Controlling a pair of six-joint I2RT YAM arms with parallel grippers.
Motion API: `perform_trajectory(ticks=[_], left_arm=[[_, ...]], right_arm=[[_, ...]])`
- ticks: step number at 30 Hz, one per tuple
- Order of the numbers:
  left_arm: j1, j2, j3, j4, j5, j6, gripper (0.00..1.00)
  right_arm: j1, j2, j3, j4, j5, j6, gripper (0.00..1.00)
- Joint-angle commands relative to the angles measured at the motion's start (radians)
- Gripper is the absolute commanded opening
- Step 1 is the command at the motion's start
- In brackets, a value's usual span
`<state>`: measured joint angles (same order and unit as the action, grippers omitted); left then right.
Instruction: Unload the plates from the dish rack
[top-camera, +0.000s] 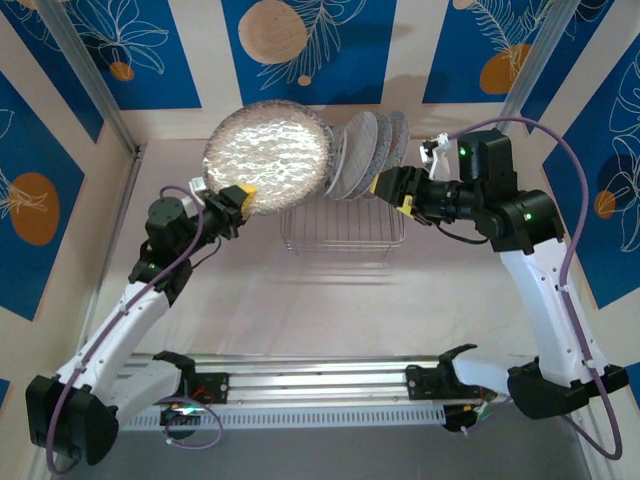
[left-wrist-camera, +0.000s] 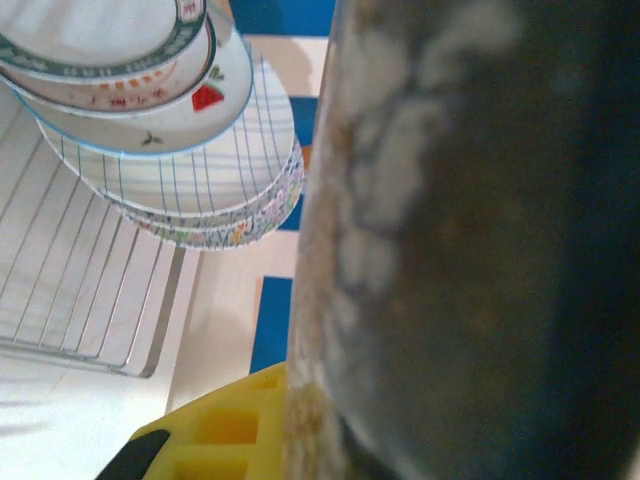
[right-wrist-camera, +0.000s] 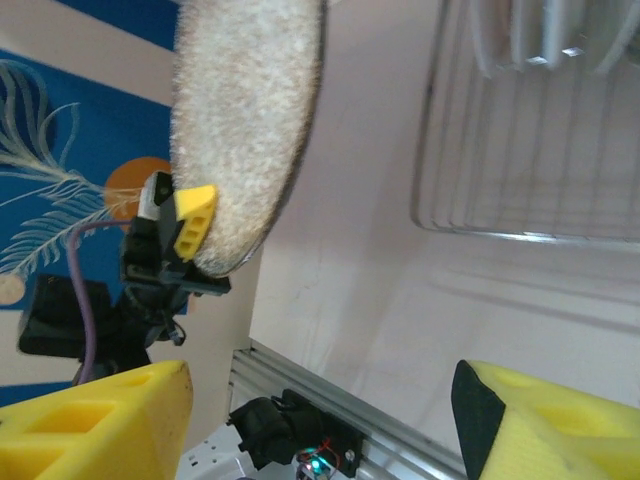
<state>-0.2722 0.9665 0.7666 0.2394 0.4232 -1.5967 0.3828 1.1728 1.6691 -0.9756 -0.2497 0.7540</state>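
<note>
Ceramic: stiff, breakable, probably heavy and glaze-slick | left gripper (top-camera: 240, 195) clenched on speckled plate (top-camera: 268, 158) at its lower rim, upper centre of top view | dish rack (top-camera: 340, 235) just right, other plates (top-camera: 370, 152) leaning inside | right gripper (top-camera: 385, 185) spread, empty | pinch rims deep.

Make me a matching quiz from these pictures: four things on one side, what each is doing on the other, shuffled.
Things:
1. speckled plate
2. rack
3. left gripper
4. right gripper

States:
A. open, empty
B. on the table, other plates leaning in it
C. shut on a plate's rim
D. held up beside the rack

Pairs: 1-D; 2-B; 3-C; 4-A
</note>
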Motion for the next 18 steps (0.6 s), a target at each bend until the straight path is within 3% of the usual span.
perform_trajectory(ticks=[1, 5, 11, 18], left_arm=[[0.071, -0.083, 0.023, 0.206, 0.032, 0.013, 0.0], [0.155, -0.103, 0.002, 0.197, 0.037, 0.008, 0.0], [0.252, -0.121, -0.032, 0.171, 0.02, 0.034, 0.0], [0.299, -0.111, -0.07, 0.164, -0.029, 0.109, 0.0]], right_arm=[[0.062, -0.07, -0.046, 0.185, 0.051, -0.01, 0.69], [0.151, -0.127, -0.128, 0.362, 0.116, -0.061, 0.69], [0.34, -0.219, -0.321, 0.676, 0.259, -0.259, 0.7], [0.529, -0.22, -0.393, 0.799, 0.374, -0.508, 0.71]])
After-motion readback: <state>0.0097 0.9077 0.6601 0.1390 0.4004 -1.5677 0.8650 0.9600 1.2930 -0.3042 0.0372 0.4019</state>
